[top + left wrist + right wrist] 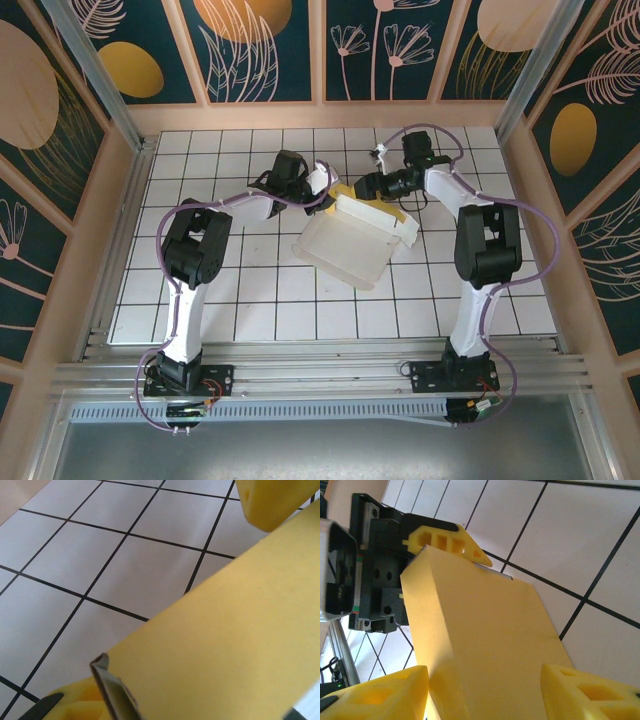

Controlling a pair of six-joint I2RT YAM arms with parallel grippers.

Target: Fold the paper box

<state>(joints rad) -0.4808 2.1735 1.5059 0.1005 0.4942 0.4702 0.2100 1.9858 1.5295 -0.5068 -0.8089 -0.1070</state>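
Note:
The paper box [350,245] lies tilted in the middle of the table, pale white face up, with a yellow strip along its far edge. My left gripper [330,195] is at the far left corner, opening around the card. In the left wrist view [172,602] the yellow card [225,630] runs between the fingers, its folded edge [107,680] near the lower one. My right gripper [368,187] is at the far edge, open. Its fingers [375,695] straddle a yellow panel [485,630], the left one against the fold. The left gripper's finger [445,542] sits at the panel's far end.
White tiles with black lines [250,290] cover the table. Patterned walls [270,50] and metal posts [95,70] close it in at the back and sides. Purple cables [430,130] loop over both arms.

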